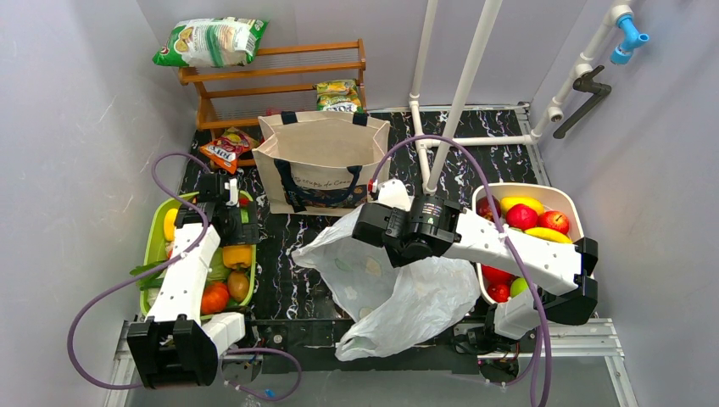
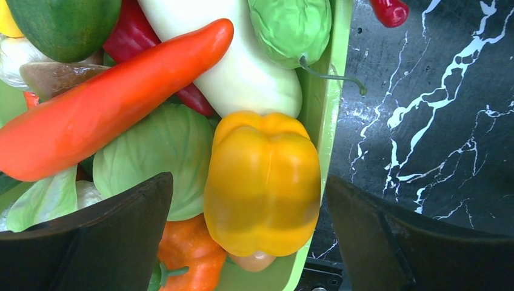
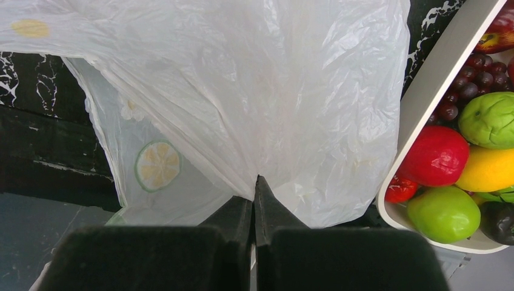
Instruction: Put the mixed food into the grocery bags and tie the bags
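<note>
Looking at the top view, where do the two bags stand? (Ana)

The canvas tote [image 1: 320,161] stands upright in the upper middle. The white plastic bag [image 1: 398,297] lies crumpled in the lower middle, just below it. I see no food in the plastic bag. The inside of the tote I cannot judge. (Ben)

And the food? (Ana)

Vegetables fill the green tray [image 1: 153,254] at the left, and fruit fills the white tray [image 1: 570,203] at the right. In the left wrist view a yellow pepper [image 2: 263,182] lies at centre, against the green wall. (Ben)

The grippers? (Ana)

The left gripper [image 2: 248,182] is spread wide above this pepper and grasps nothing. The right gripper [image 3: 254,188] is clenched on a fold of the plastic bag, at the lower middle of its view. (Ben)

What may go wrong? (Ana)

I think the thin film may slip or tear at the pinch if the arm pulls hard, and then the mouth falls shut. Also one left finger hangs outside the tray wall, so it may land on the wall. The smooth pepper may also roll away. (Ben)
</note>
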`<act>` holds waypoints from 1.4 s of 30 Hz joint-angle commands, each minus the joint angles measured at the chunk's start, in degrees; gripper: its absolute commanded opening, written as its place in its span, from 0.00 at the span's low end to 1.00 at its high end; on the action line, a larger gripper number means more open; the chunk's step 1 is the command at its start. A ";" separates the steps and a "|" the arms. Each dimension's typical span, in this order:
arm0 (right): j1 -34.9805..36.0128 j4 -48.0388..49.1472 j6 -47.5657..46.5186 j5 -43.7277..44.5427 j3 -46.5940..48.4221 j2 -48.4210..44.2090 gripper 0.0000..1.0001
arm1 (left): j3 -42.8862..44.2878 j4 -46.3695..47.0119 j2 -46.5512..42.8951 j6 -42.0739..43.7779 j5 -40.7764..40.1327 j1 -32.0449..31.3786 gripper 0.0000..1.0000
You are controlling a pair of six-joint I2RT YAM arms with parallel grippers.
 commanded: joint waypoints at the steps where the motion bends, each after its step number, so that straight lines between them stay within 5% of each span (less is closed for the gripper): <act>1: -0.11 0.61 -0.06 0.15 -0.73 -1.46 0.01 | 0.12 -0.49 1.75 0.14 -1.23 0.55 0.96; 7: -0.10 0.96 0.02 0.24 -1.81 -2.29 0.01 | 0.75 -0.82 4.94 0.63 -0.03 0.67 0.86; 16: -0.11 1.00 0.38 0.39 -2.98 -3.18 0.01 | 1.73 -1.65 4.11 -1.58 1.34 0.90 0.15; 24: -0.16 0.71 0.17 0.59 -1.53 -2.60 0.01 | 10.38 -6.94 1.51 -3.93 3.86 0.82 0.01; 29: -0.13 1.13 0.54 0.59 -0.13 -1.74 0.01 | 17.07 -11.05 1.19 -6.35 12.16 0.84 0.00; 42: -0.25 4.09 2.19 -1.46 3.98 1.11 0.01 | 18.02 -12.31 -11.44 -17.51 34.06 -1.90 0.00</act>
